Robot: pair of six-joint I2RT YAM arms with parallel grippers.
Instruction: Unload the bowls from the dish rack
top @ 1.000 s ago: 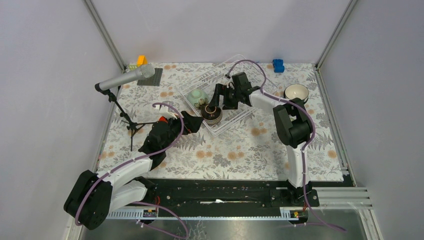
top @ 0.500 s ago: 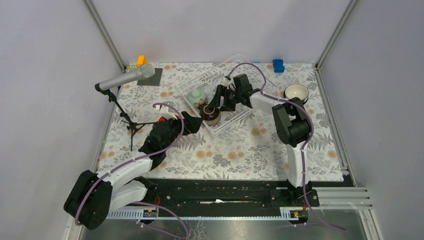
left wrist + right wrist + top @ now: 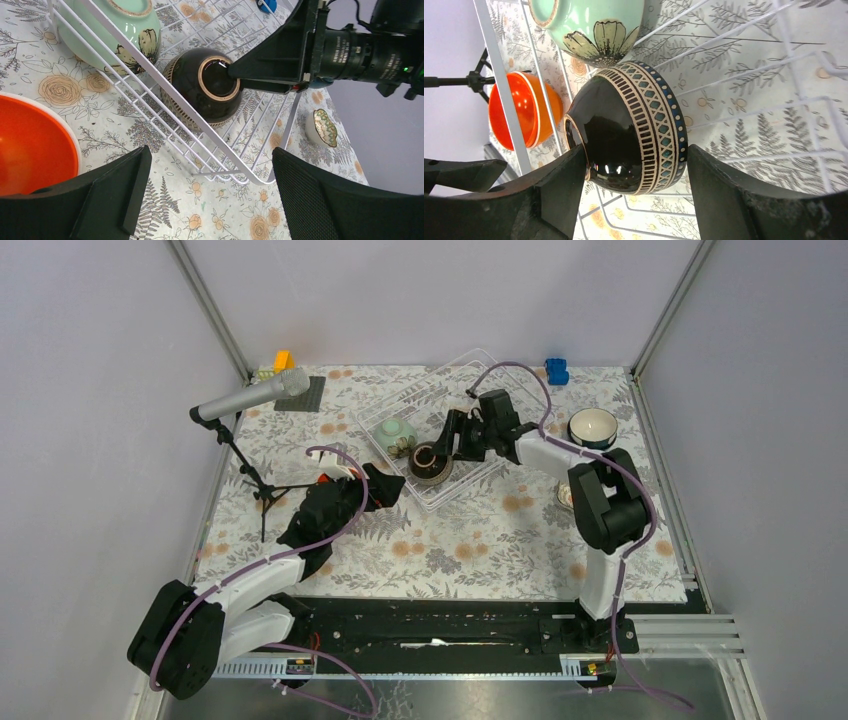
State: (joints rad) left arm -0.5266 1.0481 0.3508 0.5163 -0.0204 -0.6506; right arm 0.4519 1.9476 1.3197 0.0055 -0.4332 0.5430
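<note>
The dish rack (image 3: 470, 375) stands at mid-table. In it lie a pale green bowl (image 3: 393, 431) and a dark brown patterned bowl (image 3: 430, 462), tipped on its side. My right gripper (image 3: 449, 443) reaches into the rack and is shut on the dark brown bowl (image 3: 634, 135), one finger on its foot ring and the other at its rim. My left gripper (image 3: 210, 200) is open and empty, well above the table by the rack's near corner (image 3: 260, 177). An orange bowl (image 3: 30, 145) sits on the table just left of it. A white bowl (image 3: 592, 425) stands at the right.
A small bowl with a patterned inside (image 3: 320, 127) sits on the table right of the rack, partly behind the right arm. A microphone on a stand (image 3: 250, 398) is at the left. Toy blocks (image 3: 282, 360) and a blue piece (image 3: 556, 370) lie at the back.
The right arm's elbow has swung right and its gripper has drawn back slightly. The dark brown bowl has shifted a little with it. The left gripper has barely moved.
</note>
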